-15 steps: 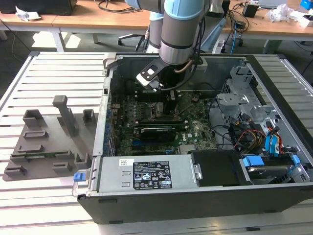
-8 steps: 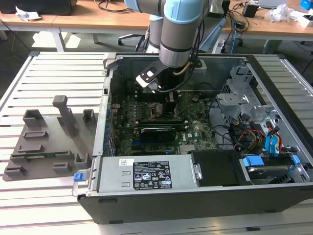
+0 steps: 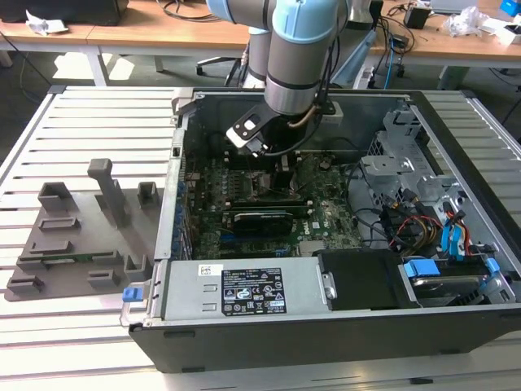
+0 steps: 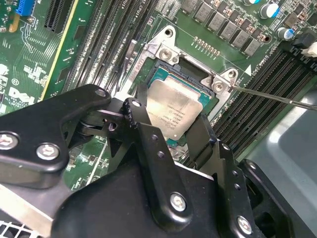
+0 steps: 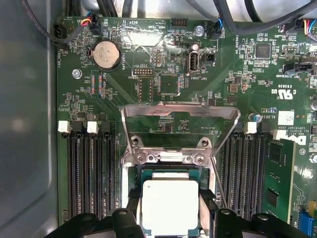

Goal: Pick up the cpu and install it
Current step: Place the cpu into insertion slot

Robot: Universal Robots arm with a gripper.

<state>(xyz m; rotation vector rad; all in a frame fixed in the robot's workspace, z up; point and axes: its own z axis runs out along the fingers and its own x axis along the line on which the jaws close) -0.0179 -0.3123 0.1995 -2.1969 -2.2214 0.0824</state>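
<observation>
On the gripper (image 4: pixel 171 124), two fingers (image 4: pixel 148 136), narrowly parted, clasp one cpu (image 4: pixel 174 106) by opposite edges. One socket frame (image 5: pixel 181 110) stands open.

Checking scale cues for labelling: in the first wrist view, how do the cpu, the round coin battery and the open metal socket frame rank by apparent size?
1. metal socket frame, widest outline
2. cpu, possibly nearer the camera, which may make it look larger
3. coin battery, clearly smallest

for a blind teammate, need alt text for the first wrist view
The black claw holds the silvery cpu by two edges at the open socket, whose metal load plate is raised, on a green motherboard.
</observation>
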